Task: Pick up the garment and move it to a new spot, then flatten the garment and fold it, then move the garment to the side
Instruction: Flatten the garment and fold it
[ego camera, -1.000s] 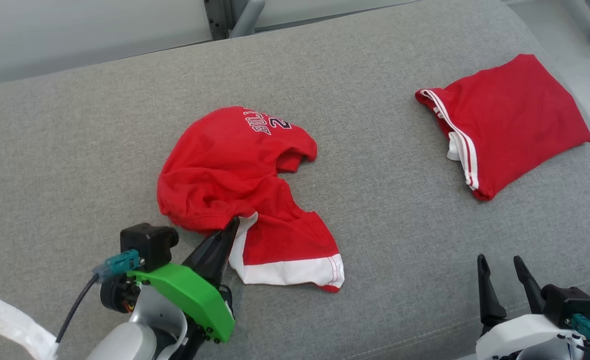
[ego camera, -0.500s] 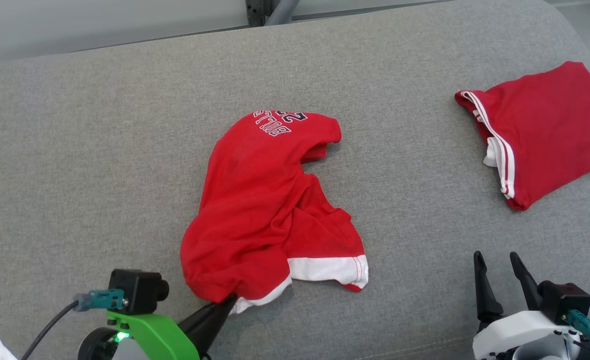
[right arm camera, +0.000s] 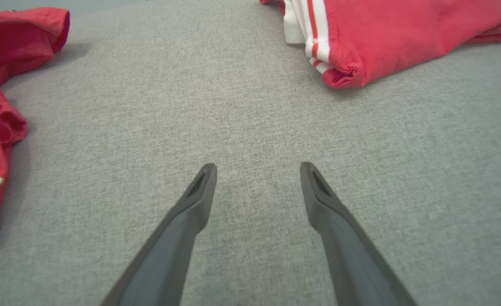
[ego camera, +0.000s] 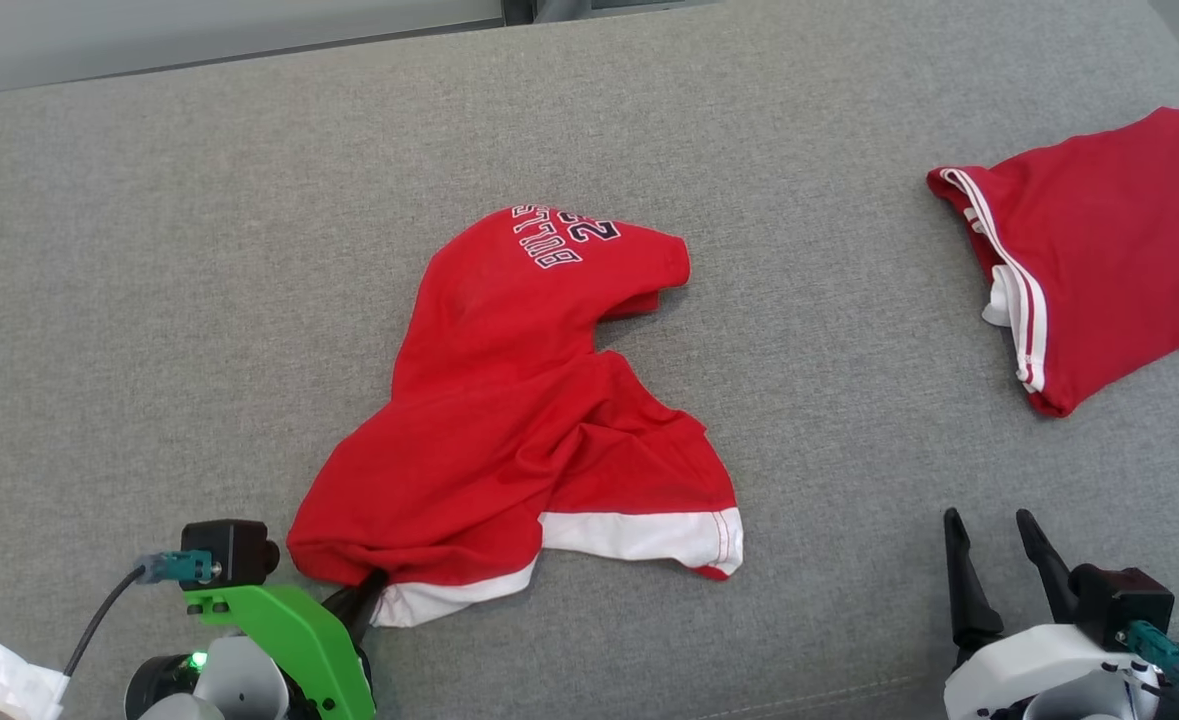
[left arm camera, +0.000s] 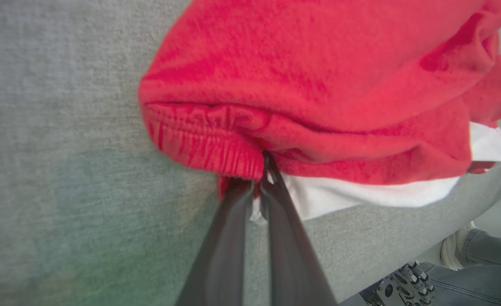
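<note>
Head view looks down on the cushion (ego camera: 149,300); wrist views sit low, close, sharing the garment (ego camera: 509,420)

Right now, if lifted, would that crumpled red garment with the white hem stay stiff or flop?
Probably flop: the crumpled red garment lies in soft folds. It would likely hang from the left gripper, shut on its ribbed edge. Looks thin, probably light.

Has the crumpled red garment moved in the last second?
Yes. The left claw dragged the crumpled garment by its corner toward the robot and leftward, farther from the folded garment.
</note>
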{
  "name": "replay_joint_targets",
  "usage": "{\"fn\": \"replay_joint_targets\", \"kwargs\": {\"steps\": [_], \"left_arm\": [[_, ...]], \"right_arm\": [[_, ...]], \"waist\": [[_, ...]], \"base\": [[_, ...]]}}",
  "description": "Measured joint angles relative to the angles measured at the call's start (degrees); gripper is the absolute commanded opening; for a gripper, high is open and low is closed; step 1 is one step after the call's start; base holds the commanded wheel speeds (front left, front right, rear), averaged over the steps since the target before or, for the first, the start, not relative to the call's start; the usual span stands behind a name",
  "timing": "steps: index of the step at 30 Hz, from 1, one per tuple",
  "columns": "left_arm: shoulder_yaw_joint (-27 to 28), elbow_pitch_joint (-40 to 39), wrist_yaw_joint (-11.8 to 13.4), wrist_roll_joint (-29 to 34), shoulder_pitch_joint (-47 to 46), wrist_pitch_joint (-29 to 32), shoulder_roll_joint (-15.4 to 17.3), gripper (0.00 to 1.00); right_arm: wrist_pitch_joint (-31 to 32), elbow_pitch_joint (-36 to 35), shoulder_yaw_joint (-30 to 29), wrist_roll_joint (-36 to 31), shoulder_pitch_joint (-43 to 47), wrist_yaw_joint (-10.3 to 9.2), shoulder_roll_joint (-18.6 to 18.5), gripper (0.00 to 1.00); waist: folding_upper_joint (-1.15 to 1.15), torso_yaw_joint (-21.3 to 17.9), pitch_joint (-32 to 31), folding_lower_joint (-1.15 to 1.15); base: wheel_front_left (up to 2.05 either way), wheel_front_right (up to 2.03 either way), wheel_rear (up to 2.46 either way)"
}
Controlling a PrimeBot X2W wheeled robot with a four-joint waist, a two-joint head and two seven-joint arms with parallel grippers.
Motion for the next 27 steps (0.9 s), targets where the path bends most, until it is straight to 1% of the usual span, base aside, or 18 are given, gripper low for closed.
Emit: {"fn": "replay_joint_targets", "kwargs": {"steps": [4, 5, 6, 7, 8, 9, 18, 21, 24, 27], "left_arm": [[0.2, 2.5, -0.5, 0.6, 0.0, -3.0, -1.0, 0.0], [0.6, 2.8, -0.5, 0.6, 0.3, -4.2, -1.3, 0.1], [1.3, 3.2, -0.3, 0.6, 0.7, -5.9, -1.7, 0.33], [2.0, 3.5, 0.4, 0.7, 1.1, -7.4, -1.9, 0.45], [2.3, 3.9, 0.9, 1.2, 1.5, -8.5, -1.9, 0.52], [3.3, 4.1, 1.7, 1.5, 2.7, -11.3, -2.4, 1.0], [3.2, 5.9, 3.0, 1.8, 7.3, -16.2, -4.8, 1.0], [4.2, 6.2, 3.4, 1.6, 8.7, -19.0, -5.7, 1.0], [5.1, 5.8, 3.8, 1.7, 10.1, -21.9, -6.0, 1.0], [5.7, 4.0, 4.4, 3.3, 10.9, -25.3, -6.0, 1.0]], "right_arm": [[0.0, 0.0, -1.7, -0.5, 0.8, 0.0, 0.0, 1.0], [0.0, 0.0, -2.1, -0.6, 0.9, 0.0, 0.0, 1.0], [0.0, 0.0, -2.4, -0.8, 1.0, 0.0, 0.0, 1.0], [0.0, 0.0, -2.7, -0.9, 1.1, 0.0, 0.0, 1.0], [0.0, -0.1, -2.9, -1.0, 1.1, 0.0, 0.0, 1.0], [0.0, -0.4, -3.2, -1.2, 1.3, 0.0, 0.0, 1.0], [0.0, -1.4, -4.0, -2.0, 2.2, 0.0, 0.0, 1.0], [0.0, -1.7, -3.8, -2.0, 2.8, 0.0, 0.0, 1.0], [0.0, -2.1, -3.8, -2.4, 3.3, 0.0, 0.0, 1.0], [0.0, -3.4, -4.2, -2.7, 3.3, 0.0, 0.0, 1.0]], "waist": [[0.0, 0.1, -0.8, 0.0], [0.0, 0.1, -1.0, 0.0], [0.0, 0.3, -1.2, 0.0], [0.0, 0.4, -1.5, 0.0], [0.0, 0.5, -1.8, 0.0], [0.0, 0.9, -2.3, 0.0], [0.0, 3.3, -4.6, 0.0], [0.0, 4.2, -5.6, 0.0], [0.0, 5.1, -6.5, 0.0], [0.0, 6.0, -7.2, 0.0]], "base": [[0.0, 0.0, 0.0], [0.0, 0.0, 0.0], [0.0, 0.0, 0.0], [0.0, 0.0, 0.0], [0.0, 0.0, 0.0], [0.0, 0.0, 0.0], [0.0, 0.0, 0.0], [0.0, 0.0, 0.0], [0.0, 0.0, 0.0], [0.0, 0.0, 0.0]]}}
